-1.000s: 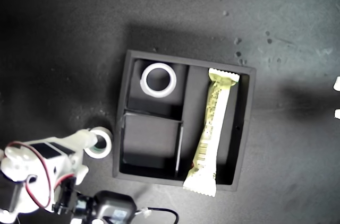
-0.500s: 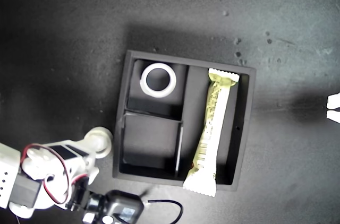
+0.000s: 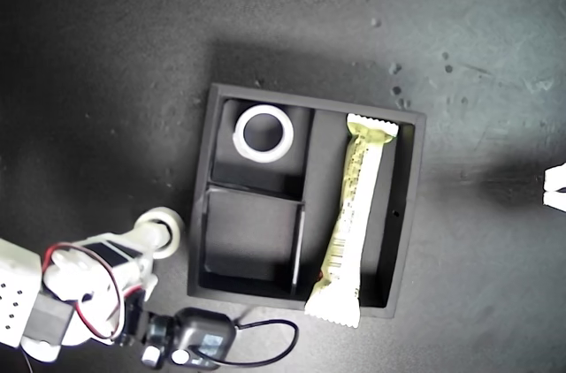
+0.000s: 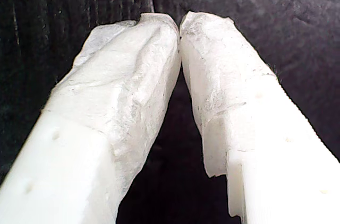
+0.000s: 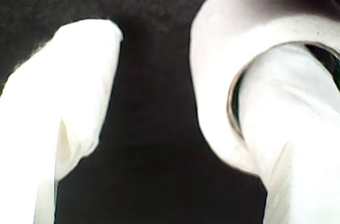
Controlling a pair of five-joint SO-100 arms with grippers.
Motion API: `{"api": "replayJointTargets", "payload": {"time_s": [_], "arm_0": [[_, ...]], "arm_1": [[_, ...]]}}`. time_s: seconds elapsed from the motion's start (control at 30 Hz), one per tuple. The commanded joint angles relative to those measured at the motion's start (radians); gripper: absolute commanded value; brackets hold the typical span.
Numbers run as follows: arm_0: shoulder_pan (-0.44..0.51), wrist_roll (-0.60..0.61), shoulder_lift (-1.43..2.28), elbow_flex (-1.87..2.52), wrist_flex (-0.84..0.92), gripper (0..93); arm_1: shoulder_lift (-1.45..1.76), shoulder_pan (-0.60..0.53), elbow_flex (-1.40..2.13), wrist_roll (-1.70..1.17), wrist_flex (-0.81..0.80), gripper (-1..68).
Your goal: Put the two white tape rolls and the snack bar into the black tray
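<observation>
Risk: smaller tape roll (image 3: 164,232), on bench at tray's 8 o'clock, sits on one finger of our second gripper (image 5: 175,102); jaws spread, no pinch, so roll could slip off.

First gripper (image 4: 179,25): jaws pressed together, empty.

Count: two rolls, larger roll (image 3: 263,133) already in black tray (image 3: 202,214); one snack bar (image 3: 351,214), end overhanging wall; one tray.

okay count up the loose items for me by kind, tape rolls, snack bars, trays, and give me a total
White tape rolls: 2, the roll in the tray and the roll outside it
Snack bar: 1
Black tray: 1
Total: 4
</observation>
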Motion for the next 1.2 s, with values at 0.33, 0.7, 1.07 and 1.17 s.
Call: {"api": "replayJointTargets", "payload": {"time_s": [0.33, 0.7, 1.07, 1.17], "arm_0": [[-0.087, 0.035, 0.156, 0.173, -0.121, 0.0], [-0.179, 0.339, 0.225, -0.252, 0.192, 0.0], [-0.173, 0.4, -0.095, -0.594, 0.229, 0.0], [-0.169, 0.38, -0.124, -0.589, 0.229, 0.0]], "arm_1": [[0.008, -0.002, 0.137, -0.252, -0.106, -0.2], [0.009, -0.003, 0.267, -0.301, -0.175, -0.2], [0.009, 0.021, 0.287, -0.311, -0.089, -0.2], [0.009, 0.021, 0.287, -0.313, -0.089, -0.2]]}}
